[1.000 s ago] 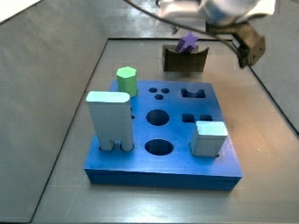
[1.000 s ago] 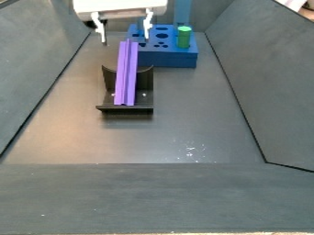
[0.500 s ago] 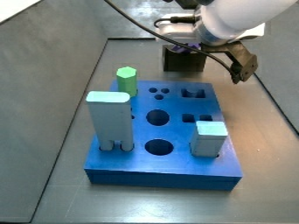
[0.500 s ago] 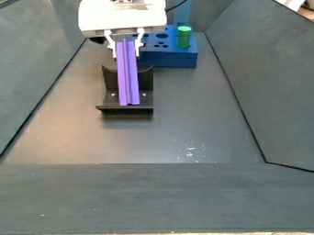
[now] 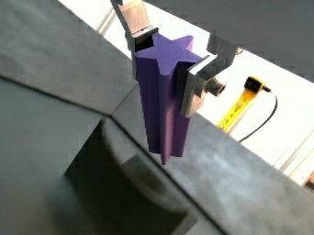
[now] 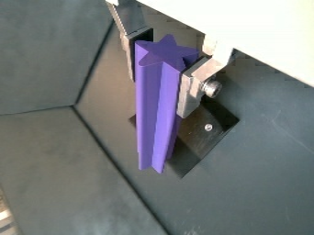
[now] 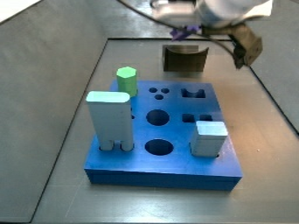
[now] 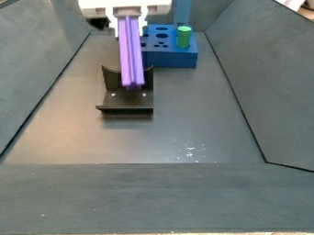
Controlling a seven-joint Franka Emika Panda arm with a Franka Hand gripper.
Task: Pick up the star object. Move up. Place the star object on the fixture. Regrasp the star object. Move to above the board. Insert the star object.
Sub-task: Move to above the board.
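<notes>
My gripper (image 5: 168,57) is shut on the star object (image 5: 166,92), a long lilac peg with a star-shaped end face. Both wrist views show the silver fingers (image 6: 188,81) pressed on either side of its upper end. In a side view the star object (image 8: 130,50) hangs from the gripper (image 8: 128,11), its lower end just over the dark fixture (image 8: 125,99). From another side, the gripper (image 7: 187,31) holds the star object (image 7: 184,33) above the fixture (image 7: 184,58). The blue board (image 7: 163,168) lies in front of the fixture.
On the board stand a green hexagonal peg (image 7: 126,80), a tall pale blue-green block (image 7: 107,118) and a smaller pale block (image 7: 212,137). Several holes in its top are open. Sloping grey walls (image 8: 50,83) enclose the floor on both sides.
The gripper came down open over the star object resting on the fixture, shut on it, and has since risen with it, so the peg hangs clear of the notch.
</notes>
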